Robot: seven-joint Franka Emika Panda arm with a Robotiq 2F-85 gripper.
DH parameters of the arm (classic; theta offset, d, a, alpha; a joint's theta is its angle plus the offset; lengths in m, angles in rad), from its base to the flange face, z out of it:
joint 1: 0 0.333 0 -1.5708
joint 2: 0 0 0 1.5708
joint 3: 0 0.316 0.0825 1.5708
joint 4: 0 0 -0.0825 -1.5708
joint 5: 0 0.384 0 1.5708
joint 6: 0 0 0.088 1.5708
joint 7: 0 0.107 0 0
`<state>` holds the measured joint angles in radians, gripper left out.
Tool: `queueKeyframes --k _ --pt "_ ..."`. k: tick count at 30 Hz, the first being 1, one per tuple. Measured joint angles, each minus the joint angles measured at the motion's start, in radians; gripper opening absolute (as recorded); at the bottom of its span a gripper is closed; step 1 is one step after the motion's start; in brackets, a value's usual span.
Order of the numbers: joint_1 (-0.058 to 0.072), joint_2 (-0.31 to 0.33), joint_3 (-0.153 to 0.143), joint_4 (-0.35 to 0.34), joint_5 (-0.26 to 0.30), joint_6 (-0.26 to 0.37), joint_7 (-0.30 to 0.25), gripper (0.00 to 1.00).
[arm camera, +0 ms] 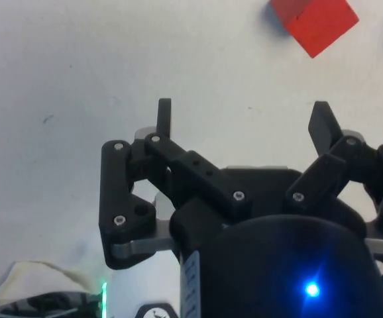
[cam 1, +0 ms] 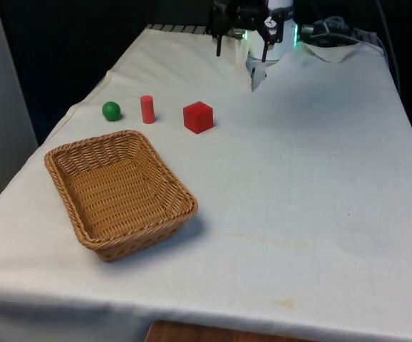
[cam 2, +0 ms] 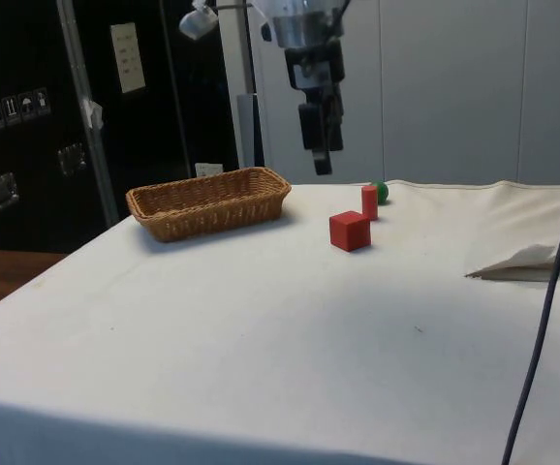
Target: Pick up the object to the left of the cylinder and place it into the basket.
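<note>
A green ball point(cam 1: 111, 110) lies at the front view's left of an upright red cylinder point(cam 1: 147, 109), and a red cube point(cam 1: 198, 117) sits at the cylinder's right. Nearer the camera stands an empty wicker basket point(cam 1: 140, 239). My gripper point(cam 1: 241, 51) hangs open and empty well above the cloth, behind the cube. The side view has the gripper point(cam 2: 321, 167) high over the table, with the cube point(cam 2: 350, 231), cylinder point(cam 2: 369, 201), ball point(cam 2: 381, 192) and basket point(cam 2: 212, 211) below it. From the wrist, the gripper point(arm camera: 242, 119) has its fingers spread, and the cube point(arm camera: 314, 20) lies beyond them.
The white cloth bunches into a fold point(cam 1: 334, 51) at the far right by the robot's base, also seen as a fold point(cam 2: 537, 262) in the side view. A dark cable point(cam 2: 551, 291) hangs at the side view's right. The table's edge runs close to the basket.
</note>
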<state>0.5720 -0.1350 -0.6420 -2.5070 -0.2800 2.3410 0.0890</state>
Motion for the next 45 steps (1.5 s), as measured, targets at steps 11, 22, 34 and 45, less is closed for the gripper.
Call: queueKeyframes --k 11,22,34,45 --pt "-0.020 0.007 -0.053 -0.074 -0.046 0.115 -0.007 1.00" --pt "-0.022 0.104 -0.076 -0.098 -0.039 0.242 0.028 1.00" --pt "-0.022 0.215 -0.075 -0.110 -0.037 0.346 0.142 1.00" --pt "-0.022 0.294 -0.074 -0.110 -0.035 0.429 0.212 1.00"
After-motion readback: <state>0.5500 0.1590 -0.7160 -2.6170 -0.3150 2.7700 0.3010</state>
